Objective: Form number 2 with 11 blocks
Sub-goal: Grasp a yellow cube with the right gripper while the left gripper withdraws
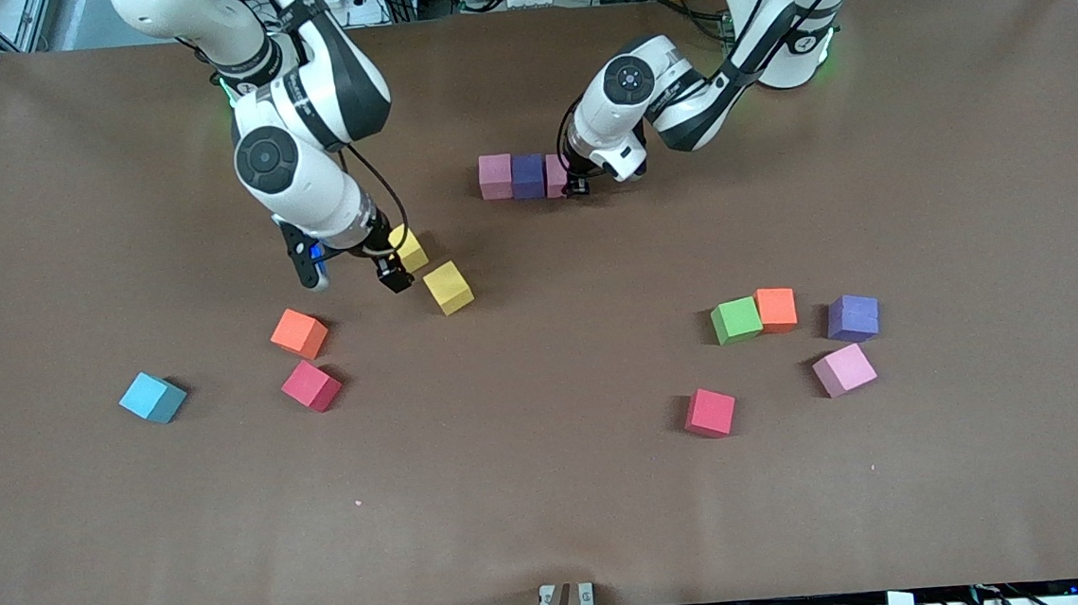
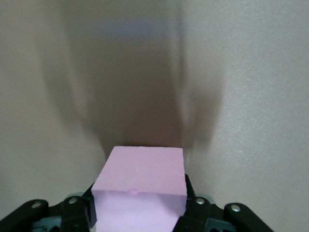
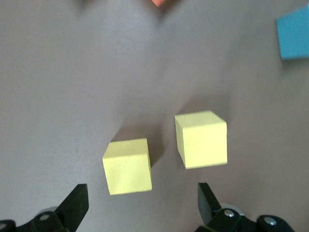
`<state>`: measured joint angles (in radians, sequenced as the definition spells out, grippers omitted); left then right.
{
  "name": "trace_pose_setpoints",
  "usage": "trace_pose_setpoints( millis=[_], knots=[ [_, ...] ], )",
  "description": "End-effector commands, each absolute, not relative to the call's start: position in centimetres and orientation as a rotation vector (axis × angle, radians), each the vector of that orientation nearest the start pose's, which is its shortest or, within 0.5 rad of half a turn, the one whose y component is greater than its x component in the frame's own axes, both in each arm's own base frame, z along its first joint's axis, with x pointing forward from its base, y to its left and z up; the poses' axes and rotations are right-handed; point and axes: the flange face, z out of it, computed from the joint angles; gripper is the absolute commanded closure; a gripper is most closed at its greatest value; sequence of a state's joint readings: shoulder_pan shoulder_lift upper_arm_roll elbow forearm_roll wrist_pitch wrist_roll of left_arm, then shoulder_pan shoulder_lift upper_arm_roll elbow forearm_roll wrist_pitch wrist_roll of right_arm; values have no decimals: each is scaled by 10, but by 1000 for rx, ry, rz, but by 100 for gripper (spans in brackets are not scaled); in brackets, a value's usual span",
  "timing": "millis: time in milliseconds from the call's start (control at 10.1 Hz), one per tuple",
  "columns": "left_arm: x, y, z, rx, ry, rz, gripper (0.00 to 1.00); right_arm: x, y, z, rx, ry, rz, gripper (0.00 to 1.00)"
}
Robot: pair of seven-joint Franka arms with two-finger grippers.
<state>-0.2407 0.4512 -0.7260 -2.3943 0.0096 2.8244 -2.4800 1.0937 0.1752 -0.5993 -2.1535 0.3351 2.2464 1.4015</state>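
A row of three touching blocks lies toward the robots' side of the table: pink [image 1: 495, 175], dark purple [image 1: 527, 176] and pink [image 1: 555, 176]. My left gripper [image 1: 576, 184] is shut on that end pink block [image 2: 140, 176], a black finger [image 2: 195, 212] pressed on each side. My right gripper [image 1: 391, 273] is open, well above the table at two loose yellow blocks [image 1: 448, 287] [image 1: 411, 247]. In the right wrist view, one yellow block [image 3: 127, 166] lies just ahead of the gap between the fingers [image 3: 77, 204] and the other [image 3: 201, 139] beside it.
Loose blocks nearer the front camera: orange [image 1: 299, 333], red [image 1: 310, 386] and teal [image 1: 153, 398] toward the right arm's end; green [image 1: 737, 320], orange [image 1: 776, 310], purple [image 1: 852, 318], pink [image 1: 844, 369] and red [image 1: 710, 413] toward the left arm's end.
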Motion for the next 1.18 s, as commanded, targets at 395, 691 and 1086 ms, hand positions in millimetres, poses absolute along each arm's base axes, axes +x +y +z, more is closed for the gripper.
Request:
trace_pose_setpoints(
  millis=[395, 691, 1086],
  knots=[
    [308, -463, 268, -2304, -2233, 415, 0, 501, 319, 276, -2829, 1390, 135, 0],
    [326, -466, 333, -2472, -2137, 311, 0, 493, 340, 249, -2880, 1218, 83, 0],
    [417, -402, 362, -2828, -1639, 185, 0, 482, 352, 217, -2823, 1257, 162, 0]
  ],
)
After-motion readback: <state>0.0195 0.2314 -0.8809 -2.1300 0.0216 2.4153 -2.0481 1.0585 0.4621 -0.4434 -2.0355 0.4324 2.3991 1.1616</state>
